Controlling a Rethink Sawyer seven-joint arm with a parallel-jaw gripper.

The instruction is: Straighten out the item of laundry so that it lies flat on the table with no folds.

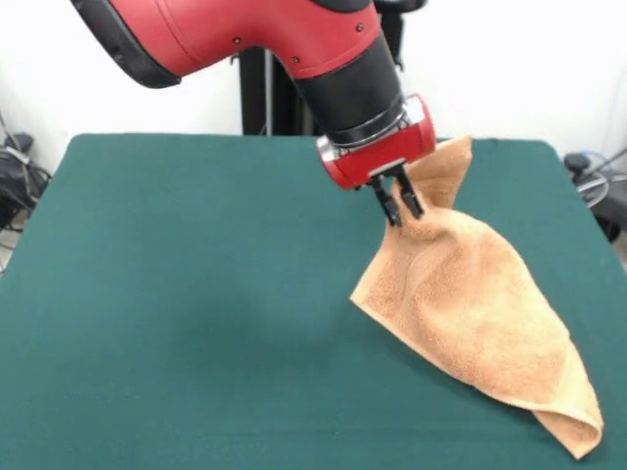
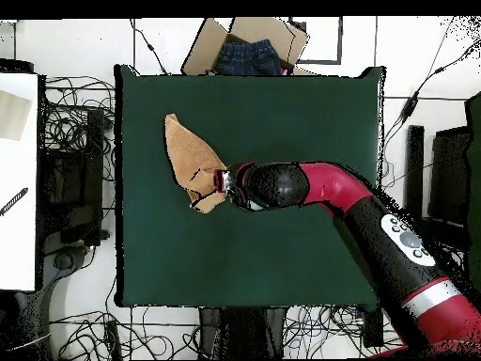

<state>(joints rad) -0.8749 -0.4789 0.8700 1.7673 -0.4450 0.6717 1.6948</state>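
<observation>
Overhead, the gripper had its fingers pinched on the towel, which lay crumpled toward one side of the green table. From the front, the gripper lifted the towel into a peak, its lower end draped on the table.

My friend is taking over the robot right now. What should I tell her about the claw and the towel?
Gripper: shut on the peach terry-cloth towel, pinching a raised fold.
Towel: part lifted, draped in a cone from the pinch down to the dark green felt-topped table, toward one side edge; the low corner lies near the table's front edge.
Done: towel gripped and lifted.
Left: spread it flat with no folds, then let go.
</observation>
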